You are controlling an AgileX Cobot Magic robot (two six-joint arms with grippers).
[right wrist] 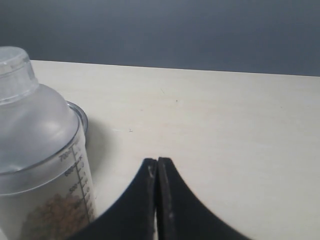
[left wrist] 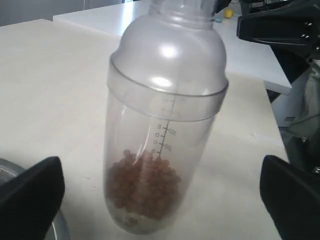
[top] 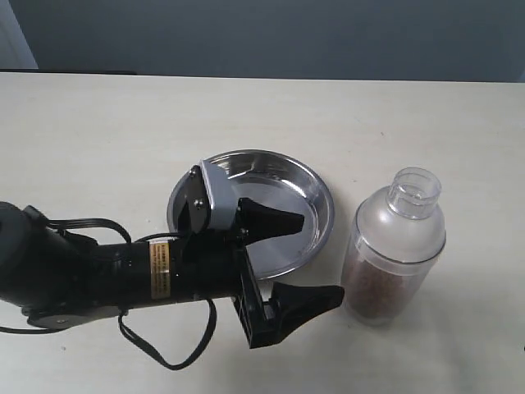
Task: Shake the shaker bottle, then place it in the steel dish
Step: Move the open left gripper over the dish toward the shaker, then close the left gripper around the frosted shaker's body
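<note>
Although the left arm's dark body hides the near-left part of the steel dish (top: 275, 174), its far rim and flat bottom show. The left gripper (top: 322, 257) is spread wide and holds nothing; whether its lower fingertip touches the shaker bottle (top: 398, 246) is unclear. That bottle stands upright on the table (top: 98, 123), just right of the dish. The right gripper (right wrist: 157, 200) shows only in its wrist view, fingers pressed together and empty.

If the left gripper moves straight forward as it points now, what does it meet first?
Probably the bottle, standing upright right ahead of the open left gripper; nothing seems to lie between them.
</note>
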